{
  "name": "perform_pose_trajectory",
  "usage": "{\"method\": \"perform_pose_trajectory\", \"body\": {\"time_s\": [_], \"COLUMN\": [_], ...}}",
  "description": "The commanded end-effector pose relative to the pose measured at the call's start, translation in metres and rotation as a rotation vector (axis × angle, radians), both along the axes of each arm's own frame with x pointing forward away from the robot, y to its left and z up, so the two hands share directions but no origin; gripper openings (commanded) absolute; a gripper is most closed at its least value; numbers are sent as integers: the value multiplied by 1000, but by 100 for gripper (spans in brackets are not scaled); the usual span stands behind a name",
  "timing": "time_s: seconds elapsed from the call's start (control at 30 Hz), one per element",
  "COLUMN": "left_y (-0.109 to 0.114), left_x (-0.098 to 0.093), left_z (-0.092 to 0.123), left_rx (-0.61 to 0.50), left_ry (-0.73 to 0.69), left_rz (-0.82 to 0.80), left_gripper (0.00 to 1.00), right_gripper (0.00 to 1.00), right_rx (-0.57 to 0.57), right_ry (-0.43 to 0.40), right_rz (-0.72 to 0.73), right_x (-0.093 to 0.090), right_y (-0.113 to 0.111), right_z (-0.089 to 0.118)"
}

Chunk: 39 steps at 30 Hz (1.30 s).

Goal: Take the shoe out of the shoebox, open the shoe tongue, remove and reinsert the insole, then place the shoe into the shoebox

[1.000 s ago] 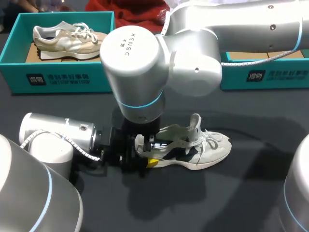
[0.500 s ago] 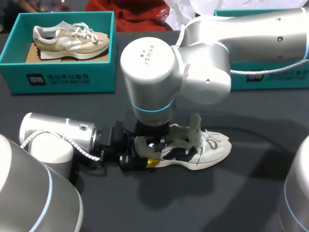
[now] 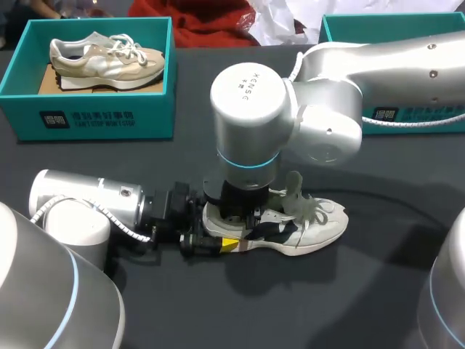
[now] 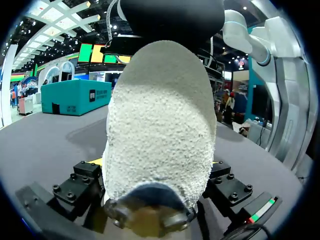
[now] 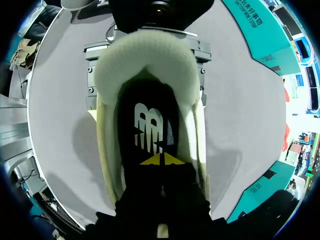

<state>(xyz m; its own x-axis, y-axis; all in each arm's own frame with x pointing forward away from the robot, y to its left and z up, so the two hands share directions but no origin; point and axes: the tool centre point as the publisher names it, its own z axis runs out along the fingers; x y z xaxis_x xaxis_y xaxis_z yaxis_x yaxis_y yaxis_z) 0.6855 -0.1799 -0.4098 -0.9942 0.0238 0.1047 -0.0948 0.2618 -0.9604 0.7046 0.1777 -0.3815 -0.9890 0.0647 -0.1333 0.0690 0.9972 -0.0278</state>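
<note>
The white shoe [image 3: 312, 227] stands on its sole near the middle of the tabletop [image 3: 327, 305], outside any box, toe toward the right edge and heel toward the left; its tongue [image 3: 294, 190] stands pulled up. The left claw [image 3: 216, 231] lies low along the tabletop at the heel; in the left wrist view the heel fills the space between its fingers [image 4: 75, 187], which press on it from both sides, so it is pinching the shoe. The right arm comes down from above over the shoe's opening; the right claw [image 5: 162, 160] is inside the shoe with its yellow tips pressed together just over the black insole [image 5: 150, 125]; whether they hold any of it I cannot tell. A teal shoebox [image 3: 94, 120] sits at the far left corner with a beige shoe [image 3: 102, 58] in it; a second teal box [image 3: 407, 113] sits at the far right corner.
</note>
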Motion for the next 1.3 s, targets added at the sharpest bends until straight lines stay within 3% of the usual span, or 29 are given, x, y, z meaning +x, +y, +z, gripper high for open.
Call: {"method": "perform_pose_trajectory", "body": {"time_s": [0.03,0.37,0.43,0.47,0.77,1.07,1.3], "left_y": [-1,-1,-1,-1,-1,-1,-1], "left_x": [-2,-2,-2,-2,-2,-2,-2], "left_z": [-4,-4,-4,-4,-4,-4,-4], "left_rx": [2,2,2,2,2,2,2], "left_ry": [0,0,0,0,0,0,0], "left_rz": [-1,-1,-1,-1,-1,-1,-1], "left_gripper": [0,0,0,0,0,0,0], "right_gripper": [0,0,19,24,33,43,40], "right_rx": [12,10,10,10,5,16,34], "right_ry": [-12,-28,-27,-25,3,92,180], "right_rz": [-6,-38,-42,-45,-58,-58,-76], "right_x": [-3,-3,-2,-2,1,5,-6], "right_y": [-10,-24,-26,-27,-28,-23,-23], "right_z": [3,2,1,1,-7,-30,-47]}}
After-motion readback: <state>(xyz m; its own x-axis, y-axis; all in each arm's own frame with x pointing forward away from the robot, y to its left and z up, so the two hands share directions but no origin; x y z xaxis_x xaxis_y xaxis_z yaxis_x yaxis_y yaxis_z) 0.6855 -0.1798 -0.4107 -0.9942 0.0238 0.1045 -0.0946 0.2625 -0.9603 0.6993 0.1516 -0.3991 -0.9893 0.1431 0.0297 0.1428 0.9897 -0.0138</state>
